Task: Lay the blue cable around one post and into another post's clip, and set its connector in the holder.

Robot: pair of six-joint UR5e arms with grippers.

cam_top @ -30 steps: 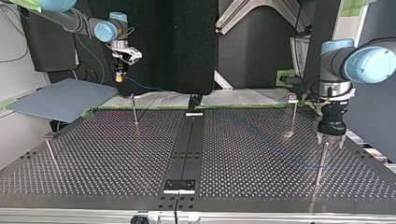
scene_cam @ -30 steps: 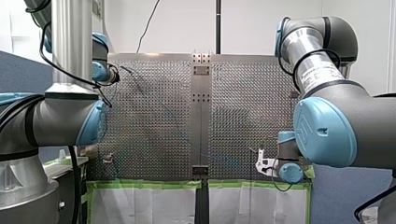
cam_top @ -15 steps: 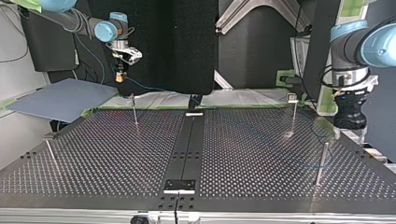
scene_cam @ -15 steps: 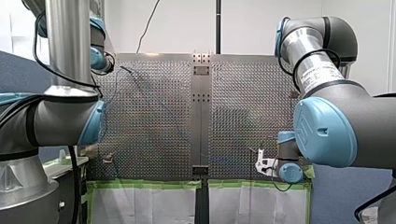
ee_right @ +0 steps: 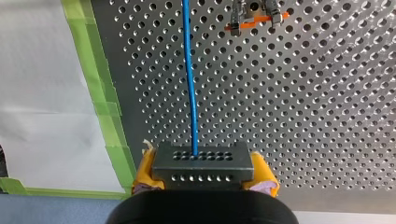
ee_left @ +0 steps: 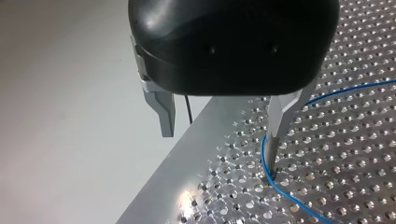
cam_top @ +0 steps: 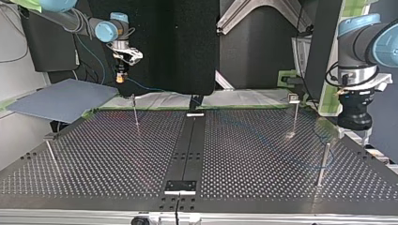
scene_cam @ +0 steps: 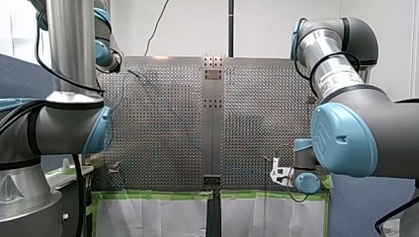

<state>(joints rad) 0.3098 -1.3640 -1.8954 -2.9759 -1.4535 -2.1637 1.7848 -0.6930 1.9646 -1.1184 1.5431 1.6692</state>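
Observation:
The blue cable runs ahead from a black connector, and my right gripper has its yellow pads shut on that connector. In the top view my right gripper hangs high at the back left, above a thin post. My left gripper stands open, its metal fingers with nothing between them. Below one finger the cable loops around a post's foot. In the top view my left gripper hovers above and behind the right front post.
An orange-and-metal clip piece sits on the perforated plate ahead of my right gripper. Two more posts rise from the table. Green tape marks the plate's edge, and a dark centre rail splits it.
My left gripper has lifted off the right front post and moved up and to the top view's right. My right gripper has held still with the connector.

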